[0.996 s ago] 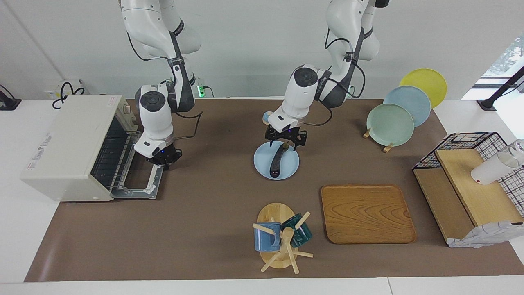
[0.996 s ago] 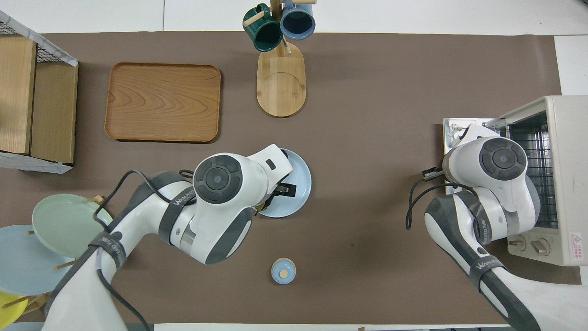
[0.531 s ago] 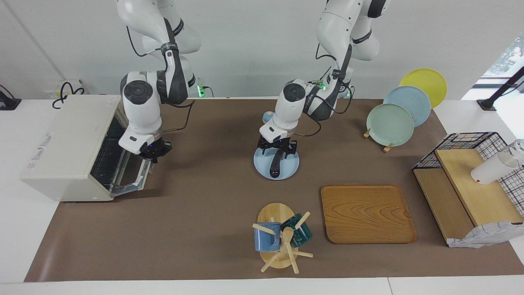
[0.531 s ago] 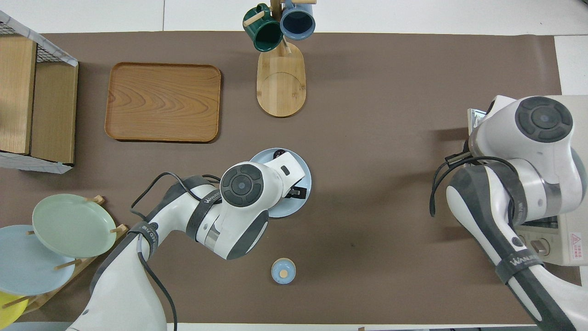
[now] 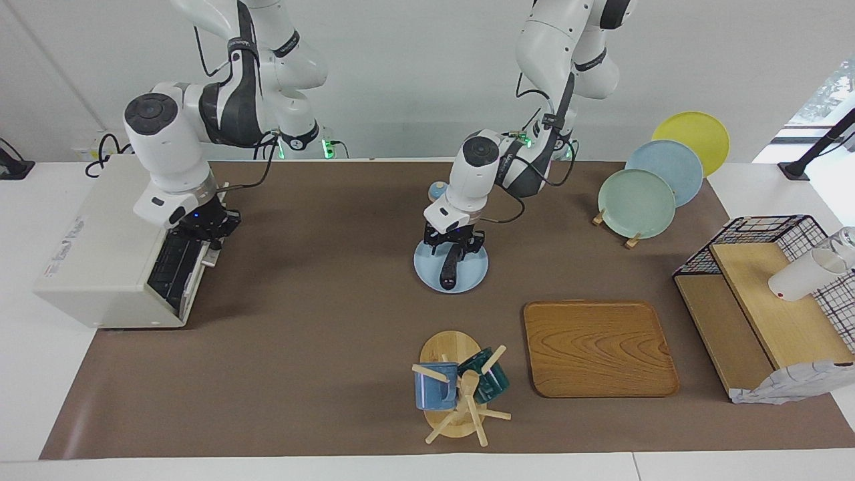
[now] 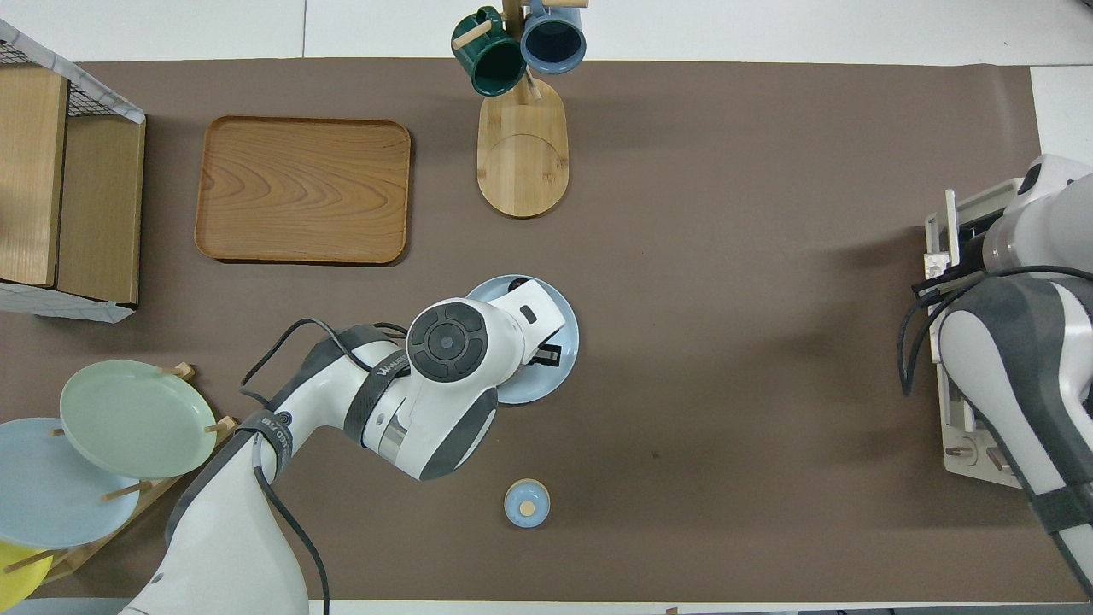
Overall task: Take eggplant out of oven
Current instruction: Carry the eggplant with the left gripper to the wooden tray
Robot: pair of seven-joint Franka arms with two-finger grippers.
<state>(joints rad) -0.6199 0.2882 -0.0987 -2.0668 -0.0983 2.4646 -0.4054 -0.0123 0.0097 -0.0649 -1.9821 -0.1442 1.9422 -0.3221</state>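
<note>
Fingers, left gripper [image 5: 454,244]: low over the slender dark purple eggplant [image 5: 449,268], straddling its stem end; whether they grip it I cannot tell.
Fingers, right gripper [image 5: 211,225]: closed, at the top edge of the oven door, likely to swing it closed.
Eggplant: already out, lying on the round pale blue plate [image 5: 472,275] mid-table, well apart from the oven.
Oven: boxy cream-white toaster oven [image 5: 100,247] at the right arm's end of the table, door nearly upright.
</note>
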